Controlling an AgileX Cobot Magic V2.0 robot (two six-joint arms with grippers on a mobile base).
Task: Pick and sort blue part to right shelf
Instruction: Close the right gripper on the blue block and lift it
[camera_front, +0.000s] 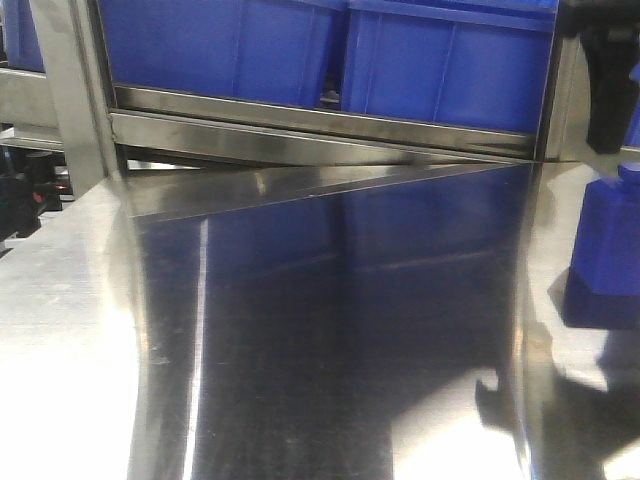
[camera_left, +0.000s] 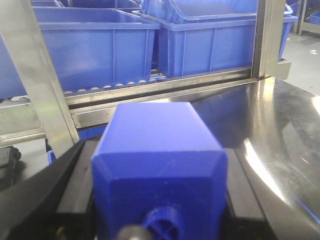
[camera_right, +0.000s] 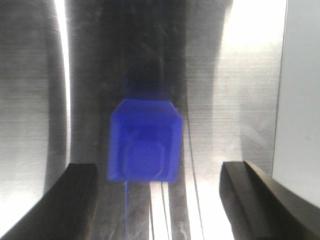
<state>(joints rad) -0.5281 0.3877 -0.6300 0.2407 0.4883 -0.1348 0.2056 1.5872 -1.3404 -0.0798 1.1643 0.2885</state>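
Note:
One blue part (camera_left: 159, 145) fills the left wrist view, neck toward the camera, and my left gripper (camera_left: 159, 200) is shut on it with a black finger (camera_left: 75, 190) against each side. It is held in front of the right shelf (camera_left: 150, 92). Another blue part (camera_right: 145, 147) stands on the steel table (camera_right: 240, 100). Seen from above, it sits just beyond and between the wide-apart fingers of my open right gripper (camera_right: 157, 200). The front view shows this part (camera_front: 605, 250) at the right edge, under a black piece of the arm (camera_front: 608, 90).
Large blue bins (camera_left: 100, 50) (camera_left: 210, 40) sit side by side on the shelf's roller tracks, behind its flat front bar (camera_front: 330, 120). Steel uprights (camera_left: 35, 85) (camera_left: 265, 35) frame the shelf. The reflective table (camera_front: 300, 330) runs up to the bar.

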